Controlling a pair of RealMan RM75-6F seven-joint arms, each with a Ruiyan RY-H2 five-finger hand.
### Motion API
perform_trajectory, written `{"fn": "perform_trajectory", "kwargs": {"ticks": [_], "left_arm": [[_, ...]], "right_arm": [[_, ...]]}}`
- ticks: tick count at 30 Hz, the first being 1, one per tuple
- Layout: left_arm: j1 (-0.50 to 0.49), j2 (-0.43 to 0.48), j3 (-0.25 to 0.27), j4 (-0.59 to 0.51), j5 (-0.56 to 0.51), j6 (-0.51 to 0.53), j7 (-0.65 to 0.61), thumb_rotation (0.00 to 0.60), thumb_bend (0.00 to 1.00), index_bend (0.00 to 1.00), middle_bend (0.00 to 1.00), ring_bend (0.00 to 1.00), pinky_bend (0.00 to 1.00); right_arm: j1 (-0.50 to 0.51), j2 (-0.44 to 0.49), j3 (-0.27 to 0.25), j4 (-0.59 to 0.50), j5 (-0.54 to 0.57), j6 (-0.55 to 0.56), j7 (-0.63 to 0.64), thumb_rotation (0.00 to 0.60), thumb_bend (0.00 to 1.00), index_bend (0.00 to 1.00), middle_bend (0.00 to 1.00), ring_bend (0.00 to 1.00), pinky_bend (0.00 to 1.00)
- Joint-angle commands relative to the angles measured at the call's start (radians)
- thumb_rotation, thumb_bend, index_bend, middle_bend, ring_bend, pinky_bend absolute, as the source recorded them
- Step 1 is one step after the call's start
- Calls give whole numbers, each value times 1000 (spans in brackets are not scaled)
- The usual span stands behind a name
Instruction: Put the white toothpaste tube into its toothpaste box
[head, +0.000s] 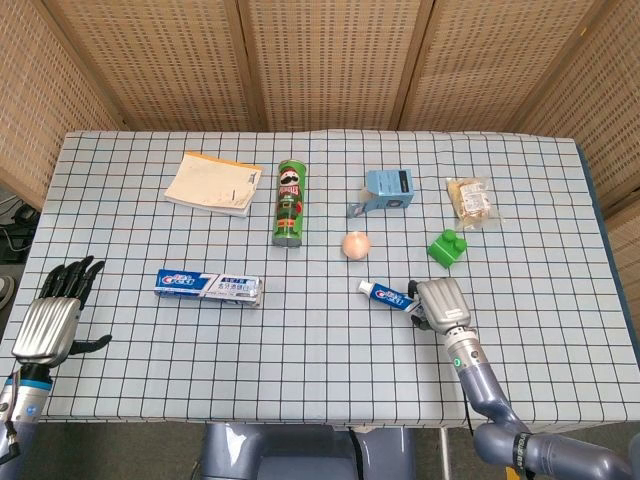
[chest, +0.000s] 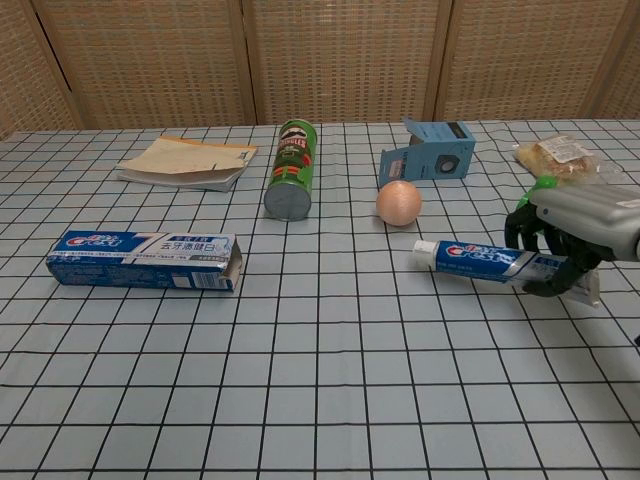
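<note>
- The right hand (chest: 570, 230) covers the rear part of the white toothpaste tube (chest: 480, 259) in the chest view, so the grip points under its curled fingers cannot be seen.
- In the head view the same tube (head: 388, 293) shows its cap and most of its body; the rear end lies beneath the right hand (head: 440, 302).
- The right arm is cut off by the picture's right edge in the chest view.
- The left hand (head: 55, 310) is over the table, near its left edge; the chest view does not show it.
- The print on the toothpaste box (head: 209, 286) is too small to read from above.
- The green block (chest: 548, 186) is mostly hidden behind the right hand in the chest view.
</note>
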Motion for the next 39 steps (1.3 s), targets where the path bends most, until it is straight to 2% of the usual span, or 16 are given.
{"fn": "perform_trajectory", "kwargs": {"ticks": [1,4,9,14,18,22,27,34,39], "left_arm": [[-92,-60,-35,132,18,-98,-50,600,0,0,0,0,0],[-139,-98,-40,206,42,-146,-97,600,0,5,0,0,0],[-201,-159,-41,311,73,-208,-166,600,0,104,7,20,52],[-289,-263,-20,466,127,-299,-232,600,0,155,76,65,41],[-336,-324,-14,541,123,-364,-269,600,0,206,92,87,69],[-363,-371,-15,587,116,-391,-272,600,0,267,140,174,146],[-389,-423,-14,641,106,-415,-253,600,0,288,157,205,232],[-403,-483,-26,711,64,-421,-210,600,18,398,287,332,356],[-403,-507,-40,729,37,-409,-216,600,83,580,464,481,468]], "right_arm": [[-19,65,-5,-76,-44,27,42,600,647,660,655,641,563],[-28,104,-4,-122,-66,38,77,600,647,661,655,642,565],[-40,157,-7,-175,-99,52,124,600,649,665,656,643,569],[-45,199,-18,-211,-126,65,123,600,650,665,656,643,570],[-46,216,-20,-223,-131,67,125,600,650,665,656,644,569],[-46,228,-22,-227,-135,69,125,600,652,666,656,643,569],[-51,243,-27,-223,-140,71,138,600,651,666,656,643,570],[-55,253,-31,-198,-139,61,175,600,651,667,656,643,570],[-58,259,-35,-195,-149,65,190,600,652,667,657,644,570]]}}
